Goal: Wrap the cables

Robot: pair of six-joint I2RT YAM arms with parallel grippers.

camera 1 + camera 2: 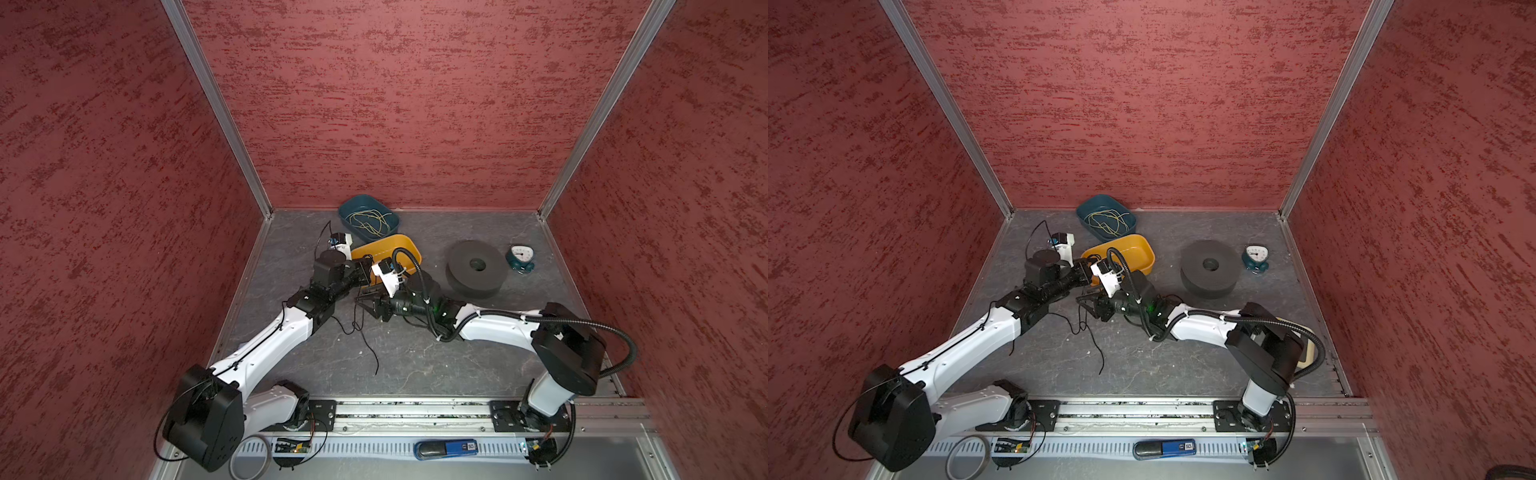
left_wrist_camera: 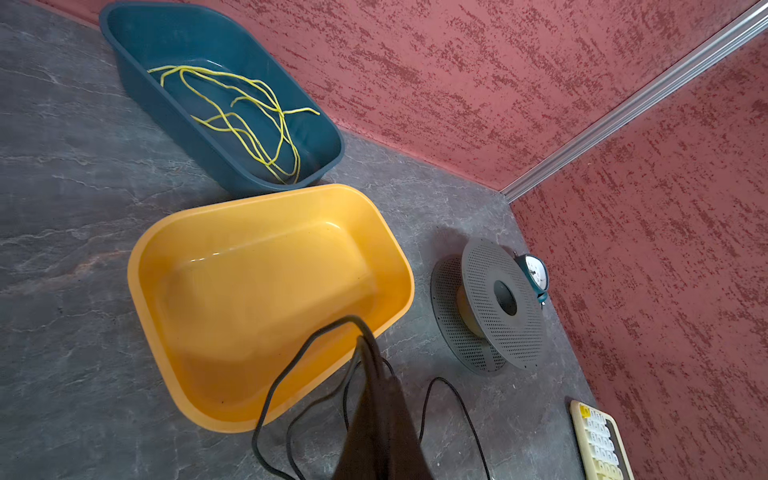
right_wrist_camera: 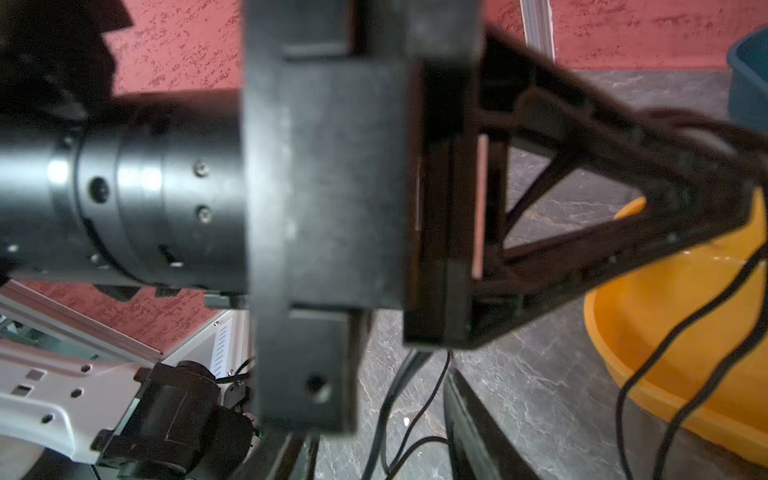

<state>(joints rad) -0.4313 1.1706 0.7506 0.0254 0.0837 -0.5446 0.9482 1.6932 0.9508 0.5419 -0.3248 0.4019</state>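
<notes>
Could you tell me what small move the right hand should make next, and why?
Probably close the right hand on the cord strands hanging between its fingers. The left hand is shut on the gathered loops, while a loose tail lies on the table, unwrapped.

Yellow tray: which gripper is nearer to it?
Left. The left gripper hangs over the rim of the tray, shut on the cord; the right gripper is off the tray, over the table in front.
</notes>
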